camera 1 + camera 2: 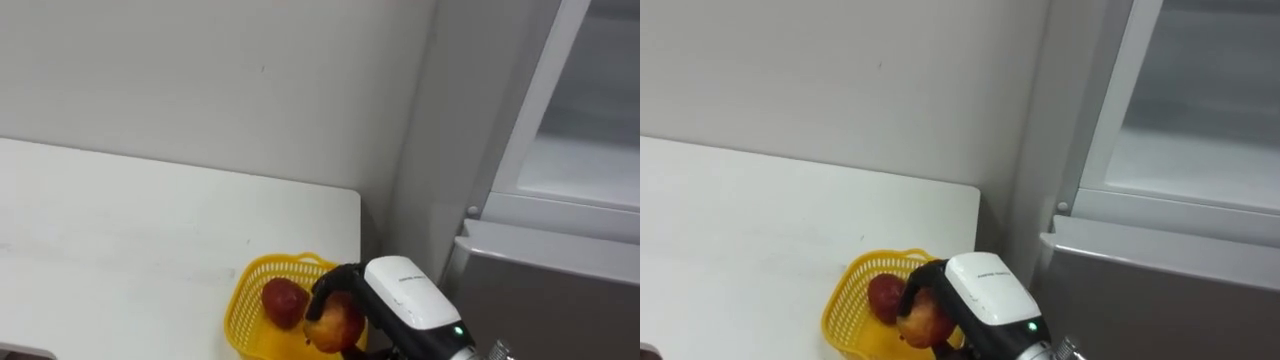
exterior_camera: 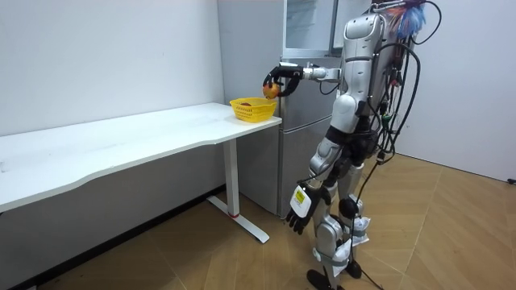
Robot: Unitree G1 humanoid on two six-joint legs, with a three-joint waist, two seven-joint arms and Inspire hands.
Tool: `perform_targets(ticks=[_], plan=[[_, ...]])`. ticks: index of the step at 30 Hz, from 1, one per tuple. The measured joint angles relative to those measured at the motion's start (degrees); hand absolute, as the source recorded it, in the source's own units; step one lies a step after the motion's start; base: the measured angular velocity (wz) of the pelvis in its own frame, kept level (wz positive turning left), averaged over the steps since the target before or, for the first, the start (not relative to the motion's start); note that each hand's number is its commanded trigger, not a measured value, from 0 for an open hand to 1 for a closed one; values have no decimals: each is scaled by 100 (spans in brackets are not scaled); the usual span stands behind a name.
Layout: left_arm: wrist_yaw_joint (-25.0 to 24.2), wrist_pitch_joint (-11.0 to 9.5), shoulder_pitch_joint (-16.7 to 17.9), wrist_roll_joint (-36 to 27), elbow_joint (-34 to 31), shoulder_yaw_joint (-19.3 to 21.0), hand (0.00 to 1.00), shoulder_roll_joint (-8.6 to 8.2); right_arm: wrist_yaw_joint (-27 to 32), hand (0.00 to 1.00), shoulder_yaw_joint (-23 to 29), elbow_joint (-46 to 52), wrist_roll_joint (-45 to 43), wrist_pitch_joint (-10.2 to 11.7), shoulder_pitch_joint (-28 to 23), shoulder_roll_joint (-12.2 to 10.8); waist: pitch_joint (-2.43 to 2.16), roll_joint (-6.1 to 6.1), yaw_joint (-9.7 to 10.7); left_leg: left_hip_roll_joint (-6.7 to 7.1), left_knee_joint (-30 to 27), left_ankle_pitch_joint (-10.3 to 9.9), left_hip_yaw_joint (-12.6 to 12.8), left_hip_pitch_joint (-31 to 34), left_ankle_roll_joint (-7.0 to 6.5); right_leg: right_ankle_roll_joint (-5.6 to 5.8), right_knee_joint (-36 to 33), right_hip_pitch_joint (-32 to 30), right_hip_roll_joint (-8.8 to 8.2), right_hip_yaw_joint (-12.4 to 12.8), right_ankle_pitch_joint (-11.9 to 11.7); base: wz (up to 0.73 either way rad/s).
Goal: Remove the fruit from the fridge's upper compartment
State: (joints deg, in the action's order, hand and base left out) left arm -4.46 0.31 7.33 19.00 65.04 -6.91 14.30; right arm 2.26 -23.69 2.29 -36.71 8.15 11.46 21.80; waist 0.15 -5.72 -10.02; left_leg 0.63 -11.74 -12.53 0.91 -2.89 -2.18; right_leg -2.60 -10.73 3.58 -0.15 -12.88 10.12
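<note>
Right hand (image 1: 398, 292) is closed round the apple (image 1: 336, 322), thumb and fingers (image 1: 335, 280) curled over its top and side, the back of the hand turned up. The apple hangs in my grasp just above the yellow basket (image 1: 249, 282), which sits at the table's (image 1: 150, 230) corner nearest the fridge (image 1: 560, 150). A second red fruit (image 1: 283, 301) lies inside the basket, close beside the apple. Judgement: the apple is firm, smooth-skinned and fairly light. It bruises if squeezed or dropped, so a wrap round its widest part suits it better than a fingertip pinch. The skin may be slick if it is cold. In the room view my right arm reaches forward at chest height, forearm about level. Left hand (image 2: 299, 212) hangs by my thigh with its fingers loose and nothing in it. I stand beside the fridge, whose upper door is open.
</note>
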Motion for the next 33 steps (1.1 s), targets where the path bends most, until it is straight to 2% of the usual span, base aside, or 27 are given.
perform_targets(ticks=[5, 13, 14, 15, 16, 28, 33], plan=[[-8, -5, 6, 42, -21, 1, 0, 0, 7, 100, 2, -192, -54, -16, -87, 0, -9, -22, -8, -1, 12, 0, 6, -38, 0, 1, 3, 31, 0, 1, -1, 0], [-11, -5, 24, 42, -21, -1, 0, 1, 9, 100, 2, -311, -54, -14, -156, 1, 9, -35, -27, 0, 34, -1, 8, -27, 0, 2, 10, 25, 0, 2, -1, 0], [-12, -5, 24, 43, -21, -1, 0, 1, 10, 91, 3, -311, -56, -14, -155, 1, 11, -41, -19, 1, 32, -1, 8, -25, 0, 2, 13, 25, -1, 2, 0, 0], [-15, -5, 25, 44, -21, -1, 0, 1, 11, 42, 3, -311, -58, -11, -155, 1, 13, -47, -21, 3, 27, -1, 8, -19, 0, 3, 17, 24, -2, 2, 0, 0], [-16, -5, 25, 43, -21, -1, 0, 1, 12, 0, 3, -311, -58, -11, -155, 1, 15, -50, -31, 3, 27, -1, 10, -18, 0, 3, 17, 23, -2, 4, 0, 0], [-20, -11, 25, 80, -21, 5, 0, 0, 113, 0, 21, -331, -69, 8, -154, -3, 22, -62, -66, 2, 15, -1, 14, -45, 0, 4, 19, 39, 0, 14, 1, 0], [-82, -13, 25, 79, -22, 4, 0, 2, 148, 0, 22, -353, -90, 8, -155, -2, 42, -85, -77, 4, 17, -2, 14, -11, -1, 3, 24, 18, -2, 15, 1, 0]])
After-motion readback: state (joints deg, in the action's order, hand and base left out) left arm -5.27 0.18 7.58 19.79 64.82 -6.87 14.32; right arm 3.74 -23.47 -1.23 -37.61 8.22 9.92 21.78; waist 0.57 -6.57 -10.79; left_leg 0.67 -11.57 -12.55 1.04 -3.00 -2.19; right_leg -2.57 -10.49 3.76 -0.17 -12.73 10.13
